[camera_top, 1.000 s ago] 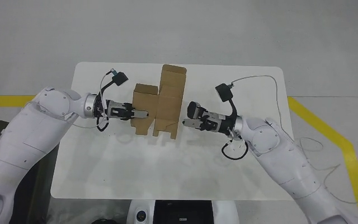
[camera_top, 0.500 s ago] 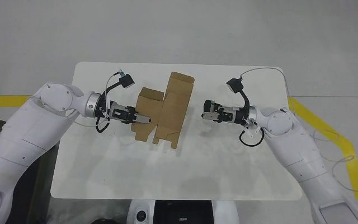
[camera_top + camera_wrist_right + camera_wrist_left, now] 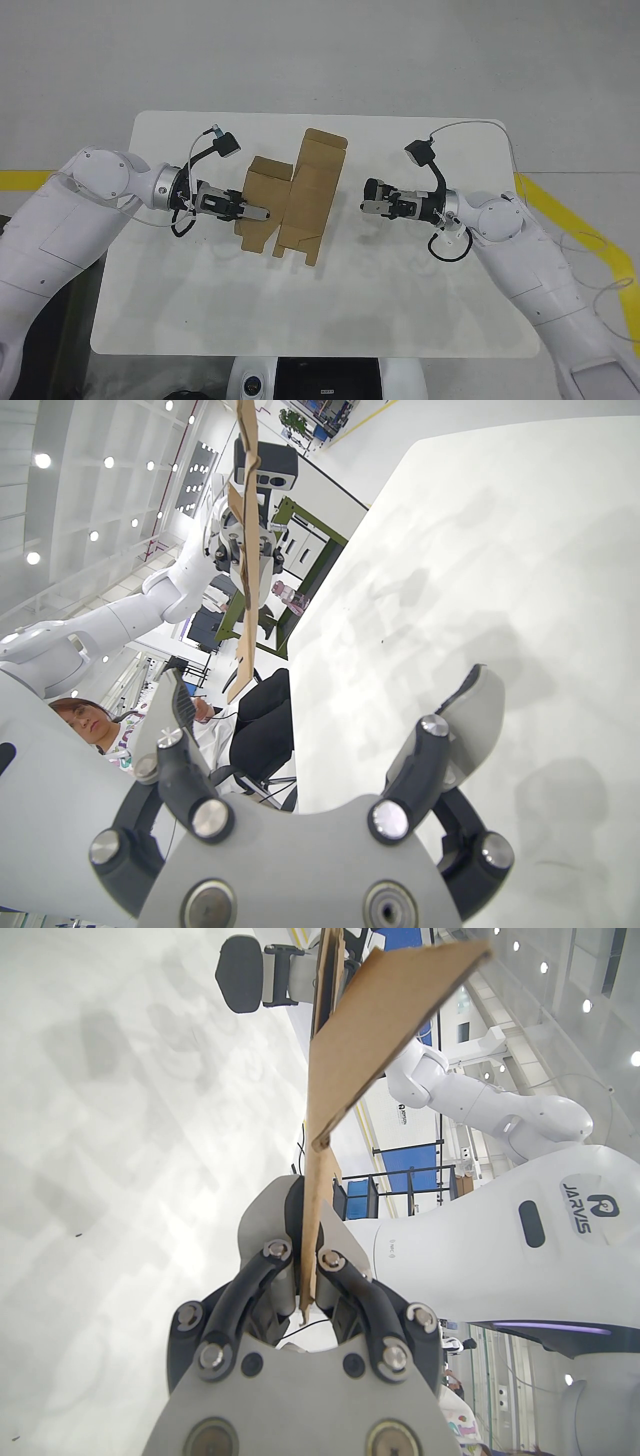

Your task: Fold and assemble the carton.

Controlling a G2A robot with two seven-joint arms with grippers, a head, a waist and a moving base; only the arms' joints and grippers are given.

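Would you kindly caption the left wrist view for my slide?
Left end effector clamps the brown cardboard carton edge-on above the white table.

The left wrist view's edge cuts off the carton.

**Carton at mid-counter, one claw on it, one off**
We see the flattened brown carton at the middle of the white counter, its panels lying slightly askew. The left claw grips the shorter panel on the carton's left side. The right claw points at the carton from the right and stands apart from it, with a strip of bare counter between them. Yellow tape marks the floor on both sides.
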